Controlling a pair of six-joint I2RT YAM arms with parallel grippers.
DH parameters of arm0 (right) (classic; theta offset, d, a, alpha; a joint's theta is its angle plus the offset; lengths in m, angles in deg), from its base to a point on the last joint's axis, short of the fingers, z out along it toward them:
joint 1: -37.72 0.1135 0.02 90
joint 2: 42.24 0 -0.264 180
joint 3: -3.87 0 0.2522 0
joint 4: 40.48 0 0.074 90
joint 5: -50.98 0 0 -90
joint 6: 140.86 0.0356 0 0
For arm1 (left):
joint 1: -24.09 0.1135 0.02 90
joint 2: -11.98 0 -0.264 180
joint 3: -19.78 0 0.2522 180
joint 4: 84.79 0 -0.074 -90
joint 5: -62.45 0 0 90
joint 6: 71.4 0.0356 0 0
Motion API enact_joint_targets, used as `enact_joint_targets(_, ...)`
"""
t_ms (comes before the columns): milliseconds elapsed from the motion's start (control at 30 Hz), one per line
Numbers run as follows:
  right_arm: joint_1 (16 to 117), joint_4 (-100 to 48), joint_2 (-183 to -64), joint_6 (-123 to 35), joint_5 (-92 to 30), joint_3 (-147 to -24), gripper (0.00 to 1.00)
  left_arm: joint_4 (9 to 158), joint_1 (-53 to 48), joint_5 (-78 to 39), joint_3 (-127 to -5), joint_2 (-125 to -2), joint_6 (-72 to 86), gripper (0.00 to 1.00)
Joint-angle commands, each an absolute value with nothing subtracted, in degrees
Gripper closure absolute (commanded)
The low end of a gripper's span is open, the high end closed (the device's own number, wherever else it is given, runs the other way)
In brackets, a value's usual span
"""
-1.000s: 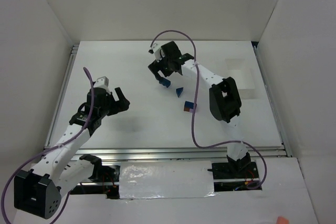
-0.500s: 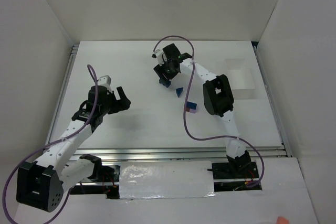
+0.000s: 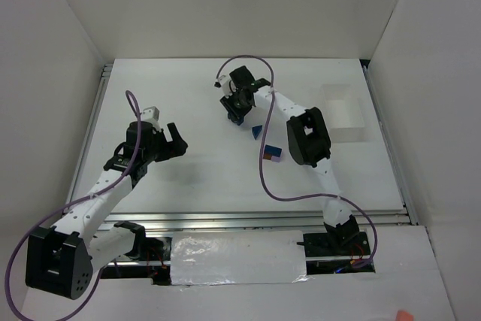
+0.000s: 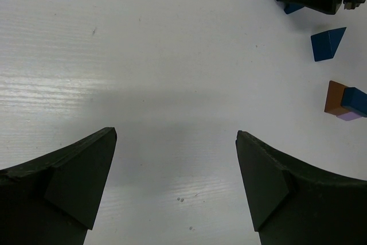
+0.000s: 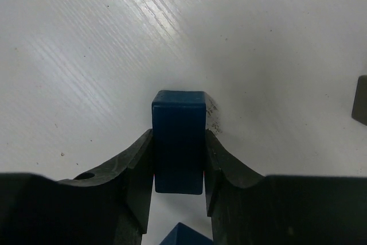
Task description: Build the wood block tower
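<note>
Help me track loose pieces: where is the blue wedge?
In the top view, the blue wedge lies loose near table centre, between the right gripper, shut on a blue block, and the small stack.

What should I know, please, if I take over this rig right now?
Right pincer: shut on a blue block, far centre of the table.
Left pincer: open, empty, hovering over bare table.
Blue wedge lies loose beside the right pincer.
Done: tower base of brown-orange, lavender and blue pieces.
Left: probably stack the held block, then the wedge.
</note>
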State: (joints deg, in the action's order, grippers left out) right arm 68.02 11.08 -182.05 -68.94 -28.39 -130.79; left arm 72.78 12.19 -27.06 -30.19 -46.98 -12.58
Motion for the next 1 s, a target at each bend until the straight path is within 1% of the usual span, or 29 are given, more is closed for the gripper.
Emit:
enact_joint_targets(0, 68.66, 10.98, -181.11, -68.87, -30.05, -132.94, 0.65, 75.04, 12.76, -26.32, -30.02, -46.9, -10.67, 0.01)
enact_joint_targets(100, 69.18, 10.11, -179.36, -69.13, -30.5, -130.57, 0.71, 75.21, 12.84, -26.06, -29.84, -46.64, -10.76, 0.01)
enact_joint_targets(133, 69.18, 8.71, -177.17, -69.31, -30.58, -129.52, 0.71, 75.21, 12.76, -25.88, -29.76, -46.55, -10.76, 0.01)
enact_joint_targets(167, 69.79, 7.48, -175.67, -69.4, -30.76, -126.64, 0.74, 75.38, 12.84, -25.71, -29.76, -46.55, -10.67, 0.01)
enact_joint_targets(267, 70.58, 3.96, -169.43, -69.75, -31.28, -121.53, 0.76, 75.48, 12.84, -24.83, -29.84, -46.29, -10.76, 0.01)
enact_joint_targets(367, 71.2, 4.21, -164.6, -68.35, -31.81, -120.81, 0.77, 74.95, 12.84, -25.0, -29.67, -45.94, -11.02, 0.01)
enact_joint_targets(567, 71.03, 7.64, -155.98, -68.7, -36.47, -122.39, 0.77, 75.12, 12.49, -23.86, -29.41, -44.01, -11.11, 0.01)
enact_joint_targets(700, 69.45, 10.98, -150.53, -71.07, -34.72, -121.69, 0.77, 74.86, 12.14, -24.3, -29.23, -42.86, -12.16, 0.01)
enact_joint_targets(800, 67.87, 11.33, -144.21, -72.21, -35.33, -115.55, 0.77, 75.47, 11.88, -24.04, -28.61, -42.25, -13.13, 0.01)
enact_joint_targets(900, 67.25, 13.53, -139.46, -74.93, -33.31, -108.09, 0.76, 76.26, 11.18, -23.33, -28.7, -42.51, -12.96, 0.01)
enact_joint_targets(967, 67.42, 12.83, -137.0, -78.08, -32.96, -104.39, 0.76, 76.27, 10.65, -25.17, -29.05, -42.86, -13.04, 0.01)
